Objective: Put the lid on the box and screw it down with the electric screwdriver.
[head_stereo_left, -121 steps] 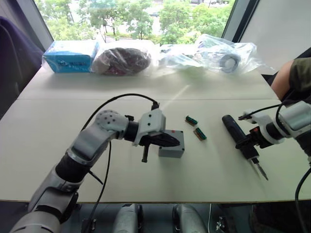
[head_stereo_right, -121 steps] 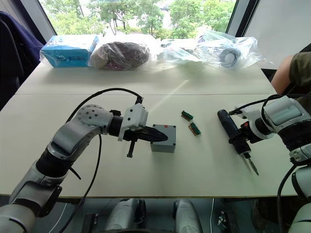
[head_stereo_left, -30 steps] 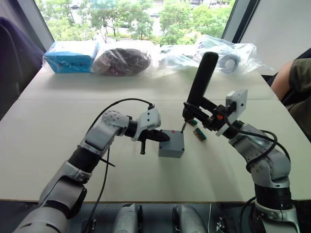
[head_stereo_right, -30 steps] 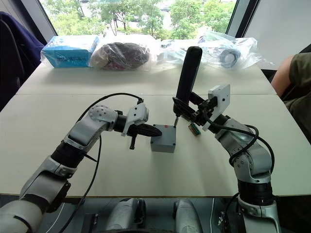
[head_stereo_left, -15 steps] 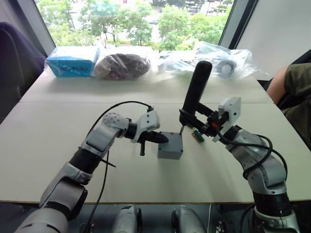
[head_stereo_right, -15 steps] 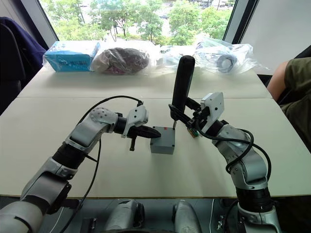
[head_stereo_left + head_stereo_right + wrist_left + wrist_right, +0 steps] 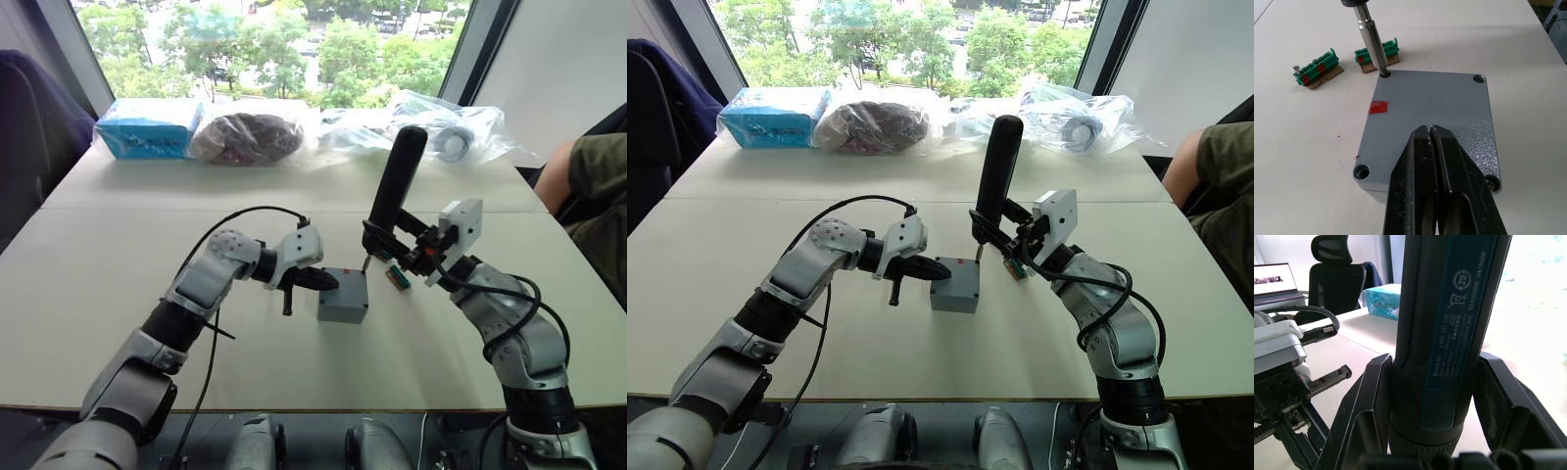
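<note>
The grey box (image 7: pixel 340 311) stands mid-table with the lid (image 7: pixel 1435 105) seated on it; the top face has a small red mark and corner screw holes. My left gripper (image 7: pixel 329 282) is shut, and its fingertips (image 7: pixel 1420 147) rest on the lid's top. My right gripper (image 7: pixel 385 242) is shut on the black electric screwdriver (image 7: pixel 396 184), holding it upright and slightly tilted. The metal bit (image 7: pixel 1373 46) stands in the lid's corner hole on the side nearest the green pieces. In the right wrist view the fingers (image 7: pixel 1367 404) clamp the screwdriver's barrel (image 7: pixel 1444 333).
Two small green pieces (image 7: pixel 1316 72) lie on the table just beyond the box. A blue packet (image 7: pixel 147 127) and several plastic bags (image 7: pixel 441 122) line the far edge. A person's sleeve (image 7: pixel 593 166) shows at the right.
My right gripper has lifted the screwdriver off the table, stood it upright and brought its bit to the lid's corner hole. The left gripper has come down onto the lid.
</note>
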Tool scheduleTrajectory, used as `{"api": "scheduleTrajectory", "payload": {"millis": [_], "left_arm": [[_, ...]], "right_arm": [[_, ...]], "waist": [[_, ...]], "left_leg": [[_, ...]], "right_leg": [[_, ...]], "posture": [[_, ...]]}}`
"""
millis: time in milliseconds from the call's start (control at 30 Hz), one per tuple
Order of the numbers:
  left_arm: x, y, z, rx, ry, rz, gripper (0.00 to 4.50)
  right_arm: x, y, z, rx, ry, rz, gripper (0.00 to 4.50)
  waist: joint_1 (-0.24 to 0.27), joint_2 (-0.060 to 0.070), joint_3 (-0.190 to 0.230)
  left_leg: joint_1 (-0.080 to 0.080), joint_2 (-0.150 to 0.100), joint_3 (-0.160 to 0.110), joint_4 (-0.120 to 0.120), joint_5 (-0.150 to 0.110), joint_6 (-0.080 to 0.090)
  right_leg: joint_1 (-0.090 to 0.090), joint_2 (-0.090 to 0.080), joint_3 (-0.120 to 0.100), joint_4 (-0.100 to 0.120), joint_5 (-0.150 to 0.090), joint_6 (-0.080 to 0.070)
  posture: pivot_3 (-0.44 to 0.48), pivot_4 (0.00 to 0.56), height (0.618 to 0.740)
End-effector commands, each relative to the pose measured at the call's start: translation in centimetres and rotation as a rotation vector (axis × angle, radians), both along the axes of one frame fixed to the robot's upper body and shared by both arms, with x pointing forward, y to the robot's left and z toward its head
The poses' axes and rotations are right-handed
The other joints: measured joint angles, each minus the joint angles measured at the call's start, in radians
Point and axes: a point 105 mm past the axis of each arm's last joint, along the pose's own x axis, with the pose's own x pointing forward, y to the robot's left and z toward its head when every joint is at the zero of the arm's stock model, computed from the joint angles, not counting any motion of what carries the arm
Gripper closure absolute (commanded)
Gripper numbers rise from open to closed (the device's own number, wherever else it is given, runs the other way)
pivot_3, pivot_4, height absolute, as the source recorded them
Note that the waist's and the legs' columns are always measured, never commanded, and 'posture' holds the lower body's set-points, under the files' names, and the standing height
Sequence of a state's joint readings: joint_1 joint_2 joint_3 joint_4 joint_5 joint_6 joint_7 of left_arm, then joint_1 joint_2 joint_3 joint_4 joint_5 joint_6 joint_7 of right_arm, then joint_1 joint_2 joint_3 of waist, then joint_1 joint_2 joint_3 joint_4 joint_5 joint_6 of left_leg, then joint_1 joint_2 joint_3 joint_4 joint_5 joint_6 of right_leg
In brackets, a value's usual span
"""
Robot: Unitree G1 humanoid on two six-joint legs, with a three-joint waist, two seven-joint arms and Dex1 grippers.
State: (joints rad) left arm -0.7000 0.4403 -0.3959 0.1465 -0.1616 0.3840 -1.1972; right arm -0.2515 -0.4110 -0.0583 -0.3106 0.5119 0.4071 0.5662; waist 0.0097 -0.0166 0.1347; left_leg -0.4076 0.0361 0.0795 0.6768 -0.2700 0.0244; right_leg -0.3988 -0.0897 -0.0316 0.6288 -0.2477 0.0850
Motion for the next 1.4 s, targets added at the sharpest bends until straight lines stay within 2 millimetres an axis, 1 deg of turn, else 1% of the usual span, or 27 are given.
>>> {"api": "scheduleTrajectory", "payload": {"millis": [33,300,500,633,700,833,867,933,1000,1067,1100,1167,1267,1300,1367,1400], "left_arm": [[-0.1,0.2,-0.7,0.024,0.013,0.003,4.5],[-0.2,0.0,-0.8,0.021,0.012,0.001,4.5],[-0.2,0.0,-0.8,0.018,0.013,0.0,4.5],[-0.3,-0.1,-0.9,0.017,0.018,-0.001,4.5],[-0.4,-0.1,-1.1,0.019,0.022,-0.001,4.5],[-0.5,0.0,-1.2,0.02,0.028,-0.001,4.5],[-0.5,0.0,-1.2,0.02,0.028,-0.001,4.5],[-0.4,0.1,-1.2,0.018,0.025,0.002,4.5],[-0.4,0.0,-1.0,0.003,0.017,0.007,4.5],[-0.2,-0.2,0.2,-0.068,0.023,0.026,4.5],[0.0,-0.2,1.1,-0.114,0.036,0.044,4.5],[0.3,-0.3,2.2,-0.174,0.059,0.071,4.5],[0.0,0.5,5.4,-0.266,0.091,0.069,4.5],[-0.3,0.9,6.1,-0.269,0.09,0.06,4.5],[-0.9,1.7,6.8,-0.237,0.064,0.04,4.5],[-1.3,2.2,6.9,-0.208,0.05,0.024,4.5]], "right_arm": [[-0.1,0.4,-5.4,-0.07,0.212,0.013,2.66],[-0.1,0.3,-5.0,-0.079,0.199,0.021,2.66],[0.0,0.2,-4.6,-0.081,0.185,0.023,2.66],[0.2,0.0,-3.6,-0.067,0.157,0.015,2.66],[0.7,0.0,-1.3,-0.036,0.1,0.01,2.66],[1.0,0.1,4.4,0.024,-0.024,0.023,2.66],[1.1,0.1,5.3,0.033,-0.039,0.026,2.66],[0.9,-0.2,8.8,0.062,-0.105,0.04,2.66],[0.6,-0.4,11.3,0.09,-0.145,0.053,2.66],[0.6,-1.0,13.3,0.157,-0.146,0.041,2.66],[0.8,-1.4,13.9,0.19,-0.126,0.025,2.66],[1.1,-2.0,14.3,0.227,-0.078,0.001,2.66],[1.3,-4.0,13.9,0.267,0.131,-0.009,2.66],[1.3,-4.8,13.8,0.263,0.181,-0.026,2.66],[1.4,-7.0,12.4,0.184,0.301,-0.114,2.66],[1.6,-8.7,11.1,0.148,0.39,-0.195,2.66]], "waist": [[0.0,0.0,0.0],[0.0,0.0,0.0],[0.0,0.0,0.0],[0.0,0.0,0.0],[0.0,0.0,0.0],[0.0,0.003,0.003],[0.0,0.004,0.004],[0.0,0.007,0.007],[0.0,0.011,0.012],[0.001,0.011,0.012],[0.002,0.011,0.012],[0.001,0.011,0.012],[0.0,0.009,0.016],[0.0,0.009,0.018],[0.001,0.01,0.024],[0.002,0.01,0.024]], "left_leg": [[0.0,0.0,0.0,0.0,0.0,0.0],[0.0,-0.004,0.001,-0.007,0.0,0.0],[0.0,-0.004,0.002,-0.009,0.0,0.0],[0.0,-0.004,0.002,-0.01,0.0,0.0],[0.0,-0.004,0.002,-0.01,0.0,0.0],[-0.002,-0.004,0.002,-0.01,0.0,0.0],[-0.003,-0.004,0.002,-0.01,0.0,0.0],[-0.005,-0.004,0.003,-0.01,0.0,0.0],[-0.008,-0.005,0.003,-0.01,0.0,0.0],[-0.011,-0.005,0.003,-0.01,0.001,0.0],[-0.012,-0.005,0.003,-0.01,0.001,0.0],[-0.016,-0.005,0.003,-0.01,0.001,0.0],[-0.02,-0.006,0.004,-0.009,0.001,0.0],[-0.021,-0.006,0.004,-0.009,0.001,0.0],[-0.021,-0.006,0.004,-0.009,0.001,0.0],[-0.022,-0.006,0.004,-0.009,0.001,0.0]], "right_leg": [[0.0,0.0,0.0,0.0,0.0,0.0],[-0.003,-0.006,-0.001,-0.001,0.0,-0.001],[-0.003,-0.006,-0.001,-0.003,0.0,-0.001],[-0.003,-0.006,-0.001,-0.004,0.0,-0.001],[-0.004,-0.006,-0.001,-0.004,0.0,-0.001],[-0.006,-0.008,-0.001,-0.004,0.0,-0.001],[-0.007,-0.008,-0.001,-0.004,0.0,-0.001],[-0.009,-0.008,-0.001,-0.004,0.0,-0.001],[-0.012,-0.008,0.0,-0.004,0.0,-0.001],[-0.014,-0.008,0.0,-0.004,0.0,0.0],[-0.015,-0.008,-0.001,-0.004,0.0,0.0],[-0.018,-0.007,-0.001,-0.004,0.0,0.0],[-0.023,-0.007,-0.001,-0.002,0.002,0.004],[-0.023,-0.007,-0.001,-0.001,0.002,0.004],[-0.024,-0.007,-0.001,-0.001,0.002,0.004],[-0.025,-0.008,-0.001,-0.001,0.002,0.004]], "posture": [[0.0,0.15,0.74],[0.0,0.15,0.74],[0.0,0.15,0.74],[0.0,0.15,0.74],[0.0,0.15,0.74],[0.0,0.15,0.74],[0.0,0.15,0.74],[0.0,0.15,0.74],[0.0,0.15,0.74],[0.0,0.15,0.74],[0.0,0.15,0.74],[0.0,0.15,0.74],[0.0,0.15,0.74],[0.0,0.15,0.74],[0.0,0.15,0.74],[0.0,0.15,0.74]]}}
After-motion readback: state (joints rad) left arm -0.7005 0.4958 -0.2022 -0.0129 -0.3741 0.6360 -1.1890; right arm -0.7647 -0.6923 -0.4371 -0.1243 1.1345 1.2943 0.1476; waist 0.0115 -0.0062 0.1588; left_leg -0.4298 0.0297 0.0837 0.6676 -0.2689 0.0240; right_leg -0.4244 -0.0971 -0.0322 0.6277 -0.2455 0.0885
